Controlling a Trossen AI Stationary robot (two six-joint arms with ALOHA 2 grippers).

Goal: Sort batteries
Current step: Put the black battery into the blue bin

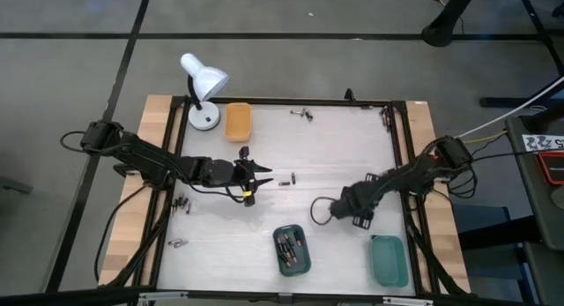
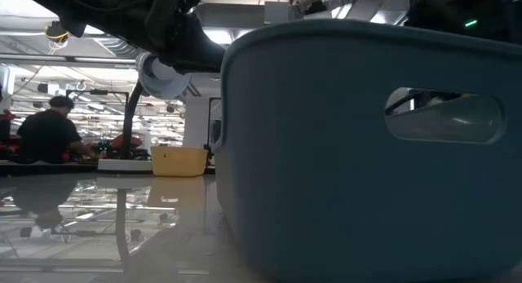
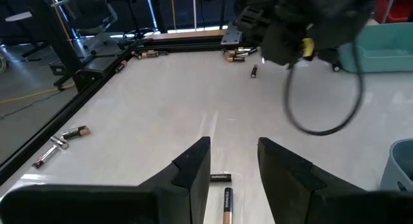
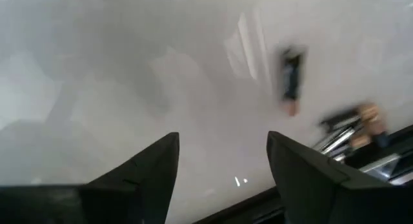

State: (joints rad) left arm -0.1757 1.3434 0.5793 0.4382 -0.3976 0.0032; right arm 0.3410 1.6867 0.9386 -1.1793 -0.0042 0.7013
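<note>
Batteries lie scattered on the white table. A pair [image 1: 286,180] lies just ahead of my left gripper [image 1: 267,175], which is open and points toward the table's right; in the left wrist view the two batteries [image 3: 222,188] show low between its fingers, untouched. Others lie at the far edge [image 1: 304,113] and the left edge [image 1: 182,203]. Several batteries sit in the dark teal tray [image 1: 291,250]. My right gripper [image 4: 222,166] is open, points steeply down over bare table right of centre [image 1: 345,205], and holds nothing; a blurred battery [image 4: 290,82] lies beyond it.
An orange tray [image 1: 238,121] and a white desk lamp [image 1: 203,81] stand at the far left. A green tray [image 1: 389,260] sits at the near right. A black frame [image 1: 401,165] rims the table. The teal tray's wall [image 2: 367,152] fills most of the low view.
</note>
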